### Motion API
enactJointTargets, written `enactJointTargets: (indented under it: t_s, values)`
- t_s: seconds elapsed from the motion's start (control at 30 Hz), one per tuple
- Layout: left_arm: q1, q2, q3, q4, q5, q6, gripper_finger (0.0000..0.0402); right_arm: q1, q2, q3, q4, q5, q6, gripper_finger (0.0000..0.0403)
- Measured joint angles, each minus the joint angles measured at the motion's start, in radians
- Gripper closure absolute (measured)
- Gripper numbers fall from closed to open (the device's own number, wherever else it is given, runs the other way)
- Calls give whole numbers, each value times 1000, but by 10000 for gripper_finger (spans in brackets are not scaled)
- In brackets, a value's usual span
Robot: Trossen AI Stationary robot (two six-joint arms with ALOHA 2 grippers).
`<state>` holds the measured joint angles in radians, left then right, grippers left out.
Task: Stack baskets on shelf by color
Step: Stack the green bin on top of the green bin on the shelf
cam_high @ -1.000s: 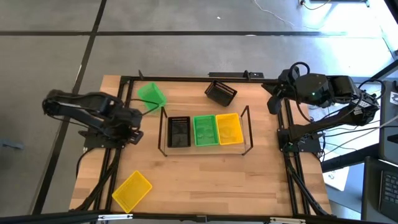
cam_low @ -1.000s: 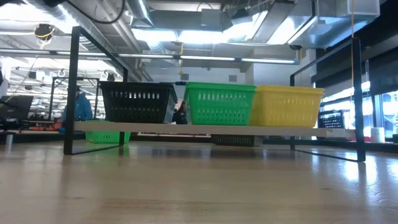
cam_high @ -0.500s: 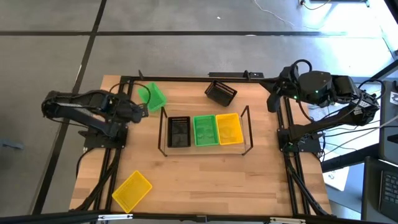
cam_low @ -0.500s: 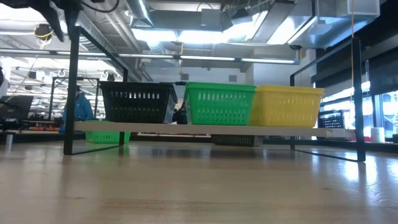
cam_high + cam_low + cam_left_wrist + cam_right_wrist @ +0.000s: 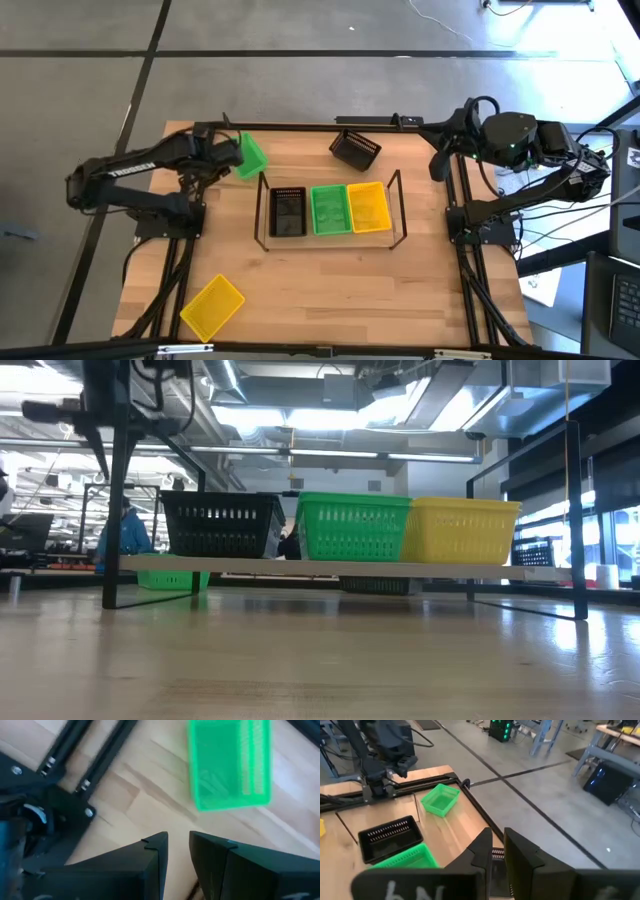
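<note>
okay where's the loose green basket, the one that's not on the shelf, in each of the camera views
High view: loose green basket at the table's far left corner, beside the left gripper.
Low view: low at left, seen under the shelf, at.
Left wrist view: at top, past the fingers.
Right wrist view: mid-left, near the frame corner.
Shared landmark: the loose black basket.

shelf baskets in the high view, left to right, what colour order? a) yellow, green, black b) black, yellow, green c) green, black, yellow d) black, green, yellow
d: on the shelf sit the black basket, then the green basket, then the yellow basket.
</note>
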<state>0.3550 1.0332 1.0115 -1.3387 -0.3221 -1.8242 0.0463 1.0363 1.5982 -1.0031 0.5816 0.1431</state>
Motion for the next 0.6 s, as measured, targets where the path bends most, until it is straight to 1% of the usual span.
enactJointTargets:
  t_s: [0.17,0.3,0.37,0.47,0.6]
  values:
    - [126,0,-90,177,45,111,332,0,0,0,0,-1,-43,356]
    - [213,1,-172,348,57,213,332,0,0,0,0,-8,-75,356]
    - [247,1,-202,371,55,240,332,0,0,0,0,-8,-76,356]
    - [285,1,-228,378,53,241,332,0,0,0,0,-9,-75,356]
    - [319,1,-267,427,52,266,332,0,0,0,0,-9,-75,356]
